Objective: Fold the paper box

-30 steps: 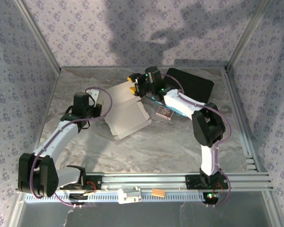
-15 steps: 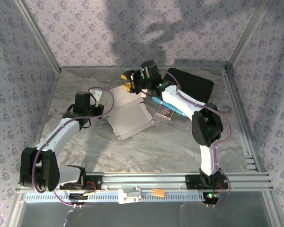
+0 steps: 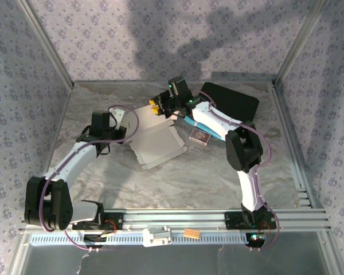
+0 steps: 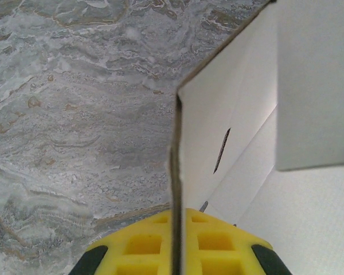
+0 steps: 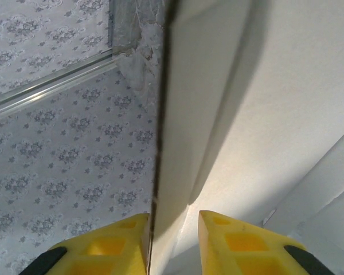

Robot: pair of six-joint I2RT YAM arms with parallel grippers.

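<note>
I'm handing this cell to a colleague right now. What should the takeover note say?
Left gripper: shut on a flap at the left side of the paper box.
Right gripper: closing on a flap at the box's far edge.
The box lies mid-table, open and not yet formed. The patterned packet and black case sit to its right in the top view.
Done: left flap gripped.
Left: likely fold the walls up, tuck the tabs, close the box.

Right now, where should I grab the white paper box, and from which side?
Pinch a raised flap's edge, not the flat middle. The paper box has flaps standing up at its left and far sides; come edge-on from outside, one finger each face, like the left pincer and right pincer.
</note>
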